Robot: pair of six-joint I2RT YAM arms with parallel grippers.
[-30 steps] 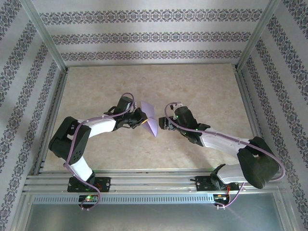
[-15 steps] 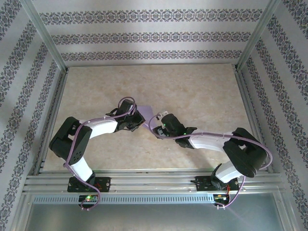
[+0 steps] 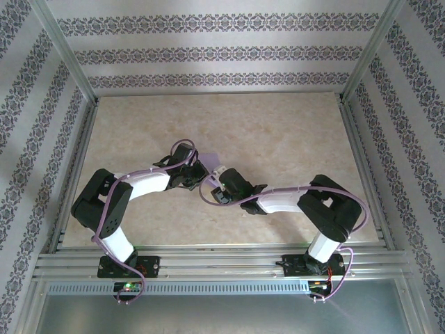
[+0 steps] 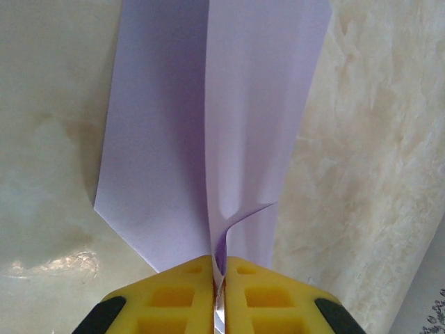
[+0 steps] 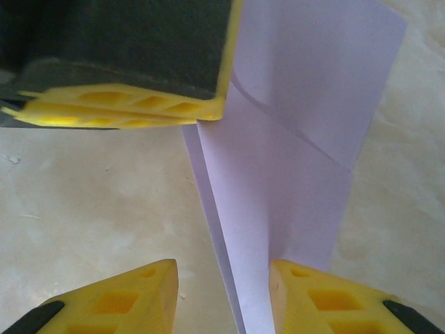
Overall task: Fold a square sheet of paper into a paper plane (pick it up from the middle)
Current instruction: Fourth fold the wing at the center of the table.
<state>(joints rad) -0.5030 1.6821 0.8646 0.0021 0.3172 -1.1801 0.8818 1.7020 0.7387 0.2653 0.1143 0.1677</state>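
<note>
Creasing seems the step in hand: left fingers (image 4: 174,296) are clamped on the part-folded lavender paper (image 4: 208,125) over the mid worktop (image 3: 292,132). Right fingers (image 5: 125,303) stand apart astride its edge. Next, they probably need to pinch squarely on the fold.

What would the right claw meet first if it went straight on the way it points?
The folded lavender paper, whose edge stands between the right claw's fingers; beyond it, probably the left claw, depth unclear.
</note>
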